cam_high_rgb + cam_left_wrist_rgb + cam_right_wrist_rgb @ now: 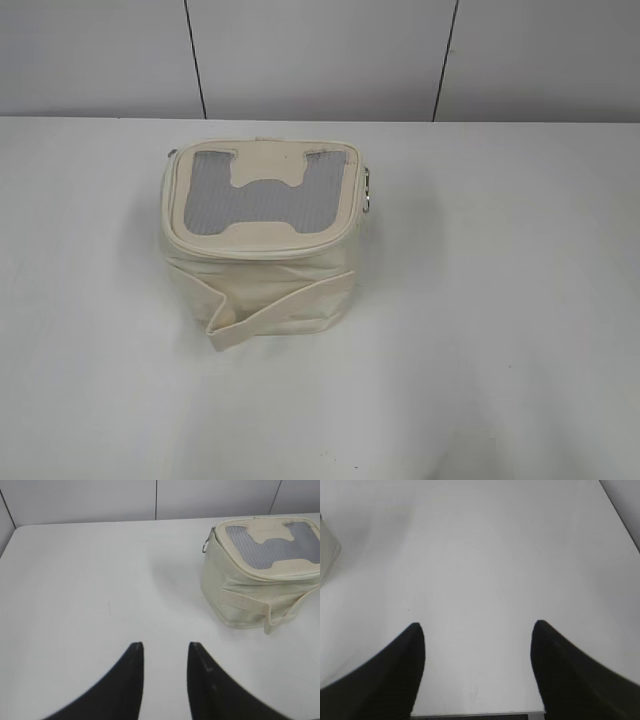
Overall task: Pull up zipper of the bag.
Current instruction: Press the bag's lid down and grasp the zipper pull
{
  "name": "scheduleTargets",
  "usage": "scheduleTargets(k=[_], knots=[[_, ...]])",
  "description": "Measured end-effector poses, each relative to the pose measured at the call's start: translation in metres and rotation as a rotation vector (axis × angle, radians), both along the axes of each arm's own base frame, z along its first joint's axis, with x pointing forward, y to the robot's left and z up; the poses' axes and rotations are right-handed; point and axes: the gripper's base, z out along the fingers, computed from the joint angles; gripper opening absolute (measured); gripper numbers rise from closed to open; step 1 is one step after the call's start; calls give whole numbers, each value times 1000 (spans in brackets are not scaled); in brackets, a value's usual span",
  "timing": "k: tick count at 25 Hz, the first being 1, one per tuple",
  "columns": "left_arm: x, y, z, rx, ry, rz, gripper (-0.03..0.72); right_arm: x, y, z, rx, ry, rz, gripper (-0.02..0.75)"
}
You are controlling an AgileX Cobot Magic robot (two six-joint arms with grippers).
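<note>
The small boxy cream bag (pixel 262 270) stands on the white table (pixel 500 330), left of centre, with its H-shaped grey mesh top panel and cream lid facing up. Its cream zipper track (pixel 255 247) runs round the lid rim. A silver ring pull (pixel 369 190) hangs at the lid's right side and another shows at the left corner (pixel 173 154). In the left wrist view the bag (pixel 250 600) sits at the upper right, a ring (pixel 206 545) at its corner. My left gripper (pixel 165 645) is open and empty, well short of the bag. My right gripper (pixel 477 625) is open and empty over bare table; only a sliver of the bag (pixel 327 560) shows.
A grey panelled wall (pixel 320 55) stands behind the table's far edge. A cream strap band (pixel 280 305) wraps the bag's body, its folded end sticking out at the lower left. The table's near edge (pixel 480 713) shows in the right wrist view.
</note>
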Motion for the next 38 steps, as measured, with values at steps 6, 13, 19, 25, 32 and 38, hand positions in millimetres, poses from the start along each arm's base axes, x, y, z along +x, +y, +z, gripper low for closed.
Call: scheduleTargets(k=[6,13,19,25,32,38], knots=[[0,0,0,0,0,0,241,0,0,0,0,0,0,522],[0,0,0,0,0,0,241,0,0,0,0,0,0,522],[0,0,0,0,0,0,241,0,0,0,0,0,0,522],[0,0,0,0,0,0,241,0,1,0,6,1,4,522],[0,0,0,0,0,0,241,28,23,9,38,97,214,522],[0,0,0,0,0,0,241,117,57,24,119,98,456,510]])
